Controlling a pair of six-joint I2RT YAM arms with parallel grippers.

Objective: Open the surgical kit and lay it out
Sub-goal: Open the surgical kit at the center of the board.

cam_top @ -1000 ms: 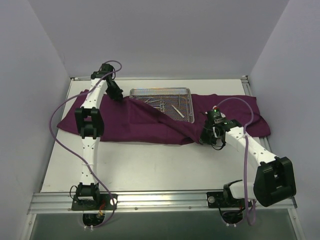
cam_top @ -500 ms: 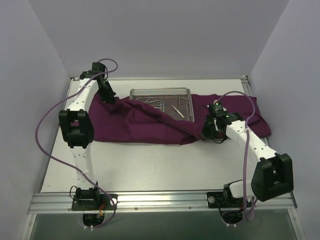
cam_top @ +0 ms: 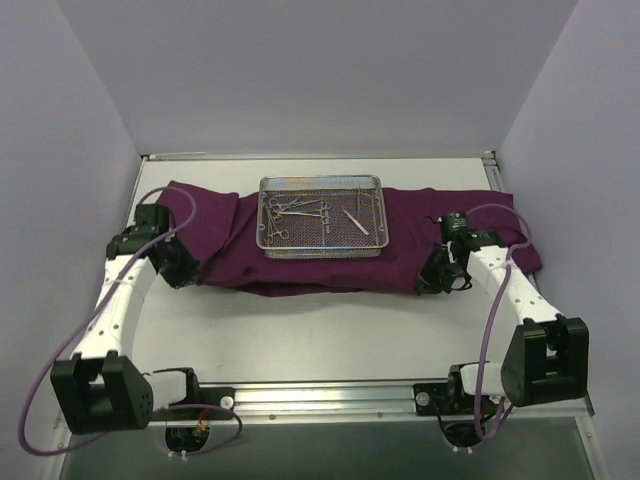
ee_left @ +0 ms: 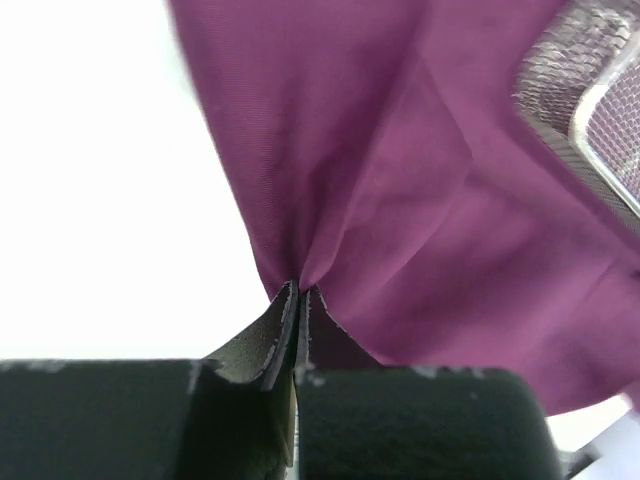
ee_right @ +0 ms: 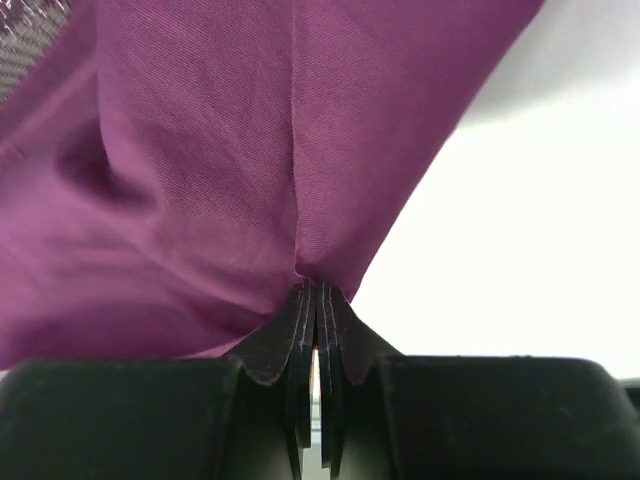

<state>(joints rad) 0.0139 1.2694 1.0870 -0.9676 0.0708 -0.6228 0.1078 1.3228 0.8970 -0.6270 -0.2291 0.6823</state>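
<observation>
White walls [cam_top: 300, 80] hem your table [cam_top: 300, 330]; the purple cloth wrap [cam_top: 230, 250] lies spread across it, with the mesh tray [cam_top: 321, 180] of forceps [cam_top: 290, 210] on top. Your left gripper [ee_left: 300, 292] and right gripper [ee_right: 318, 290] are each clamped on a cloth edge.

Noted: white table [cam_top: 320, 330], matte and flat, edged along the near side by a silver metal rail [cam_top: 330, 400] and along the far side by a thin metal strip [cam_top: 300, 157]. Enclosed on three sides, plain pale grey-lavender: left wall [cam_top: 60, 150], back wall [cam_top: 320, 70], right wall [cam_top: 590, 150]. Below the near rail, dark grey-green glossy panel [cam_top: 330, 450], spanning the table's width.
</observation>
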